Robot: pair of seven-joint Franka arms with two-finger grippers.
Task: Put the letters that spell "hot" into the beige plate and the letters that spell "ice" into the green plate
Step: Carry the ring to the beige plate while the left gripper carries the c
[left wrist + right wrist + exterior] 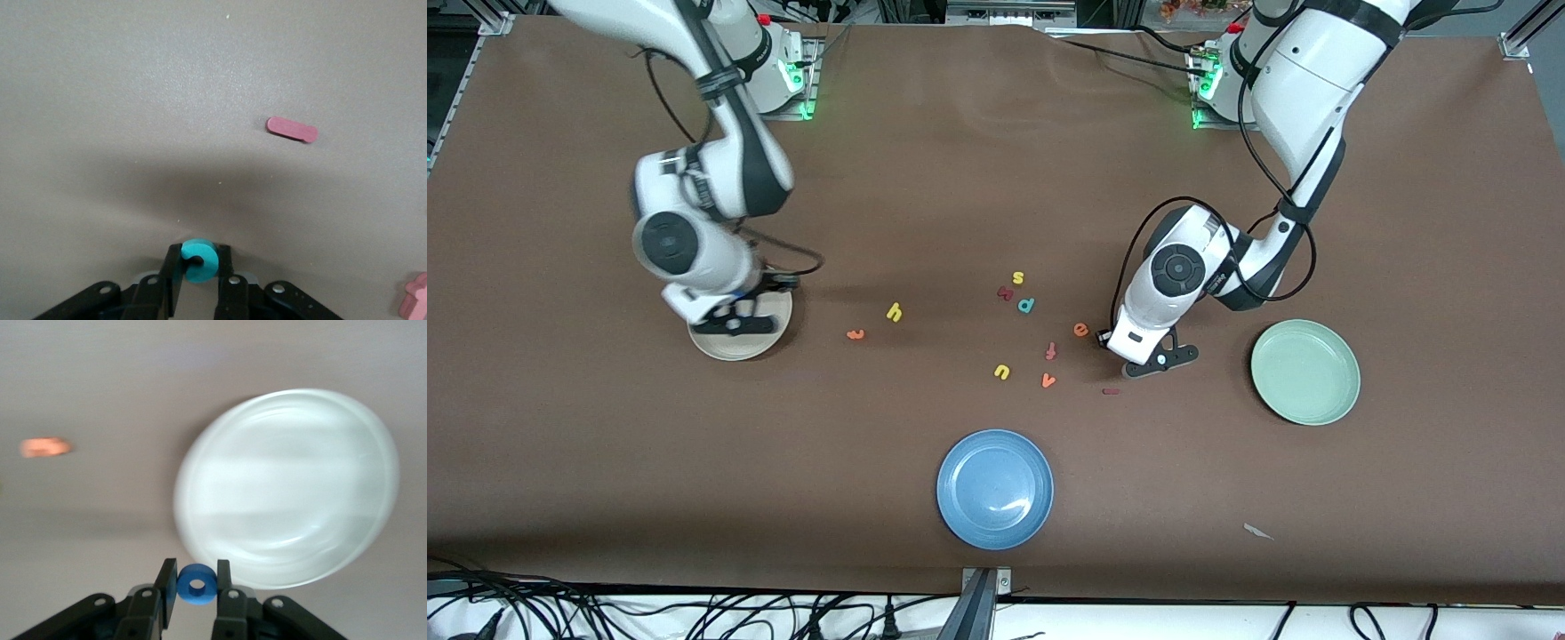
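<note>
My right gripper (734, 324) hangs over the rim of the beige plate (769, 342), shut on the blue o (197, 585); the plate (287, 487) shows empty in the right wrist view. My left gripper (1149, 363) is low at the table between the green plate (1305, 372) and the loose letters, its fingers closed on the teal c (199, 260). The dark red i (1110, 391) (291, 129) lies just beside it. The orange e (1080, 330), yellow h (895, 312) and orange t (855, 334) lie on the table.
A blue plate (995, 488) sits nearest the front camera. Other loose letters lie mid-table: yellow u (1001, 372), orange v (1048, 381), reddish f (1051, 351), teal p (1026, 305), dark red zigzag (1005, 292), yellow s (1017, 277).
</note>
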